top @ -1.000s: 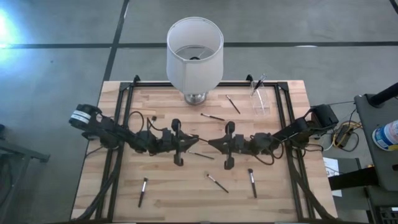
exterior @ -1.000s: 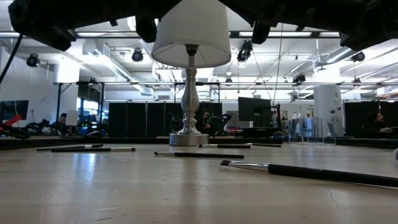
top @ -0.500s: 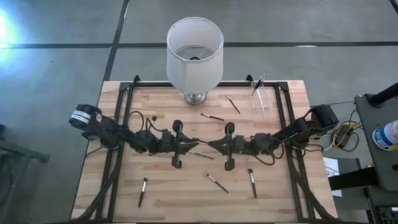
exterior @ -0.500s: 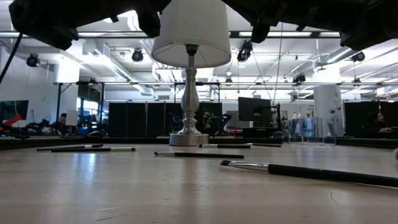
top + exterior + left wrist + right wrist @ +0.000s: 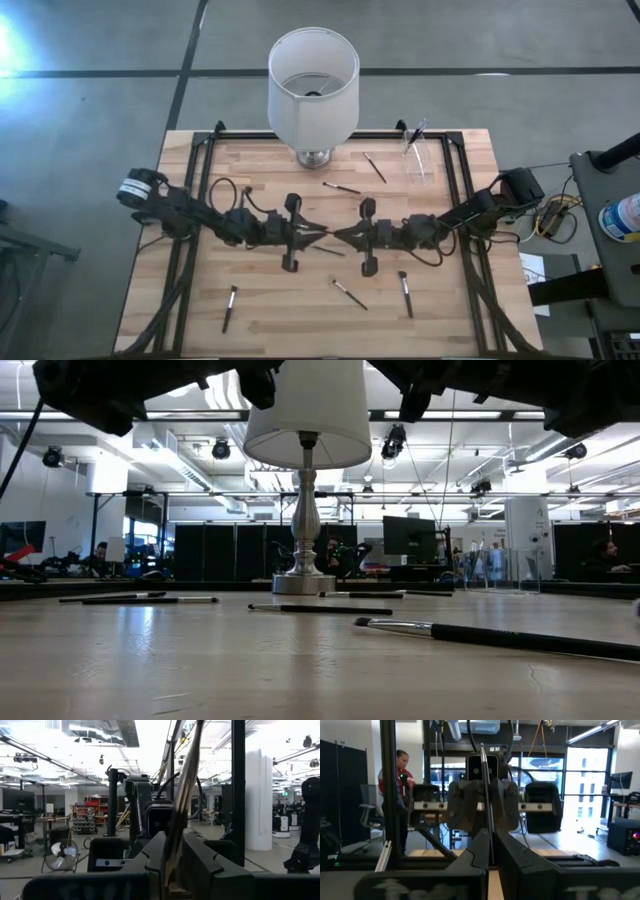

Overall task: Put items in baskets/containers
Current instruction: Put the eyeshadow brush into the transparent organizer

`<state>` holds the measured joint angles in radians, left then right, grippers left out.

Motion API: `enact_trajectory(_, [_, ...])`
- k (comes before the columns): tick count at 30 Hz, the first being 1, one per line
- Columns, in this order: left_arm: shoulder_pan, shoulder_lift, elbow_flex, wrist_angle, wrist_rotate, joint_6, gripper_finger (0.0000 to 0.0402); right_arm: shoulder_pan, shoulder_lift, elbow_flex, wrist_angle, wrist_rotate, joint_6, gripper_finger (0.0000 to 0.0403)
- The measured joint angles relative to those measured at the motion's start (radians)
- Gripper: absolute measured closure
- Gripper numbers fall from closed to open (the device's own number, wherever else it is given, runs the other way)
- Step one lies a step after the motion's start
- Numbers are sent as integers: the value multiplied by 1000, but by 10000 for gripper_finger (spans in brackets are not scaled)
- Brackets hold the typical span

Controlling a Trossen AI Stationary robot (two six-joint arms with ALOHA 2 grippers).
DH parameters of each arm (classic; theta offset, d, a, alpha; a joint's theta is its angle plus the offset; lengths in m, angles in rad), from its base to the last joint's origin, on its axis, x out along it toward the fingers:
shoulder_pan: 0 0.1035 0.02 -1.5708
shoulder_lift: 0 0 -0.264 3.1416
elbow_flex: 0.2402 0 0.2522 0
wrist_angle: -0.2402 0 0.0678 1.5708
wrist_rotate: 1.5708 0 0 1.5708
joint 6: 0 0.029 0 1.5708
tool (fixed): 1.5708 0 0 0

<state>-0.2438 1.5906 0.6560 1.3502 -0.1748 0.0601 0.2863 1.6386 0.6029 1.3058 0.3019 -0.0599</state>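
Note:
Both arms meet over the table's middle, lifted off the wood and facing each other. My left gripper is part open around a thin makeup brush. My right gripper is shut, its tips just short of the left one's. The brush shows as a thin dark line above its fingers. The clear cup stands at the far right with a brush leaning in it. Several more brushes lie flat on the wood. My right gripper holds the brush between my left gripper's two parted fingers. The fingers come nearly level from the table's left and lie across the brush. The brush stands up out of the fingers, leaning a little, clear of the table. My right gripper: its shut fingers hold the brush.
A big white lampshade on a metal base stands at the far middle. A black frame runs along the table's sides. One brush lies on the wood under the grippers; others show in the low view.
My left gripper has gone a little toward the table's right edge, closer to my right gripper, moving in around the brush and turning slightly at the wrist. The right arm has kept still.

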Motion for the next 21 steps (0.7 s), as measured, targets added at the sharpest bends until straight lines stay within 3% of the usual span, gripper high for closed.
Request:
enact_trajectory(5, [1, 36, 15, 80, 26, 33, 348, 0, 22, 7, 84, 3, -33, 390])
enact_trajectory(10, [4, 51, 13, 119, 52, 37, 348, 3, 132, 14, 264, -4, -72, 390])
enact_trajectory(21, [2, 54, 8, 160, 106, 37, 353, 4, 257, 131, 263, -8, -122, 390])
